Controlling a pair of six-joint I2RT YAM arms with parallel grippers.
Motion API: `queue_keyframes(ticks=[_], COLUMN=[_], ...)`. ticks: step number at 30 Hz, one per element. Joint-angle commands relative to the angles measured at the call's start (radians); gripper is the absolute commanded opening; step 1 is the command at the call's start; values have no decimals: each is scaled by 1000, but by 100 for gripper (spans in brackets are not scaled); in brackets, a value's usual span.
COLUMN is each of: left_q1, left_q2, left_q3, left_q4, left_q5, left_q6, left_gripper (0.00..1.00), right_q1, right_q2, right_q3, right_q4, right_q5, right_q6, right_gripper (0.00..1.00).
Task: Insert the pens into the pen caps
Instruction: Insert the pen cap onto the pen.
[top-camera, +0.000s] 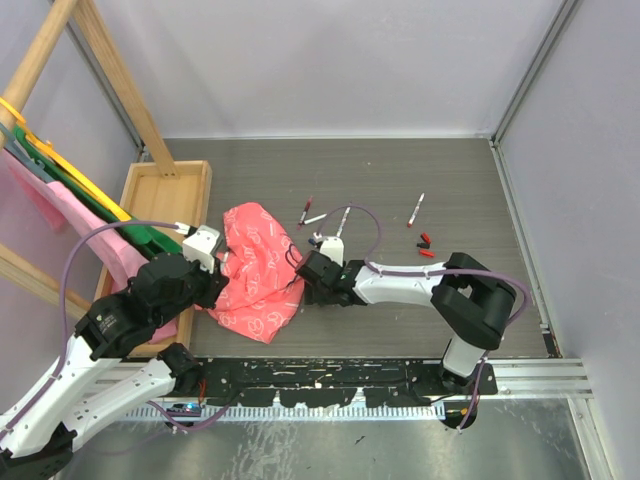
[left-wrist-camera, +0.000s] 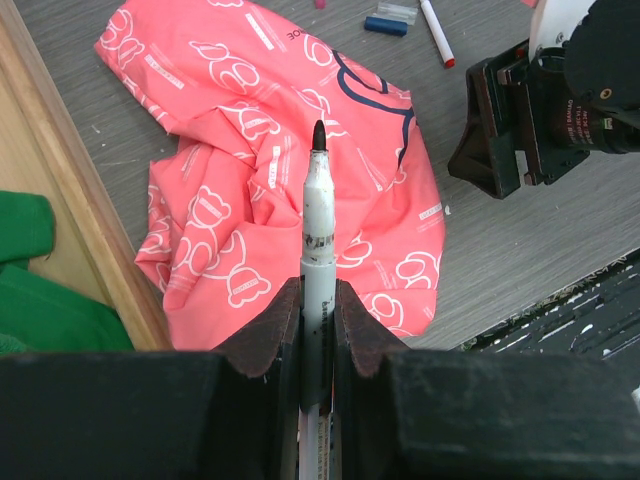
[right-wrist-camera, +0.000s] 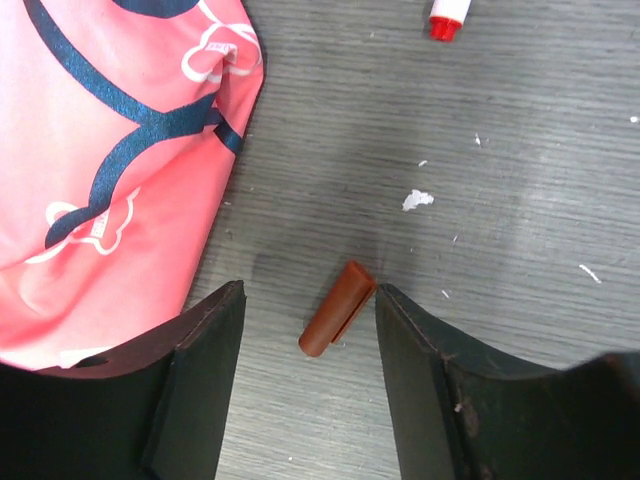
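Note:
My left gripper (left-wrist-camera: 318, 300) is shut on a white-barrelled pen (left-wrist-camera: 319, 220) whose dark tip points out over the pink cloth (left-wrist-camera: 250, 140). In the top view this gripper (top-camera: 218, 278) sits at the cloth's left edge. My right gripper (right-wrist-camera: 308, 300) is open and low over the table, with a small brown-red pen cap (right-wrist-camera: 336, 309) lying flat between its fingers, the cap's open end touching or nearly touching the right finger. In the top view it (top-camera: 305, 277) is at the cloth's right edge. Four more pens (top-camera: 325, 217) (top-camera: 305, 210) (top-camera: 416, 210) and red caps (top-camera: 425, 246) lie farther back.
The pink patterned cloth (top-camera: 258, 270) lies crumpled between the two grippers. A wooden tray (top-camera: 165, 195) with green and pink items stands at the left. A blue cap (left-wrist-camera: 385, 25) and a red-tipped pen (left-wrist-camera: 437, 32) lie beyond the cloth. A metal rail (top-camera: 380, 375) runs along the near edge.

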Motion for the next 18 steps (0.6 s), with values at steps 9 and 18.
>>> queue_keyframes(ticks=[9, 18], left_q1=[3, 3], left_q2=[1, -1], left_q3=[3, 4], left_q4=[32, 33], left_q5=[4, 2], left_q6=[1, 1], left_gripper=[0, 0], right_q1=[-6, -2], right_q2=[56, 100], right_q3=[46, 107], right_q4=[-110, -237], right_q5=[15, 61], right_q6=[-67, -155], right_gripper=[41, 40])
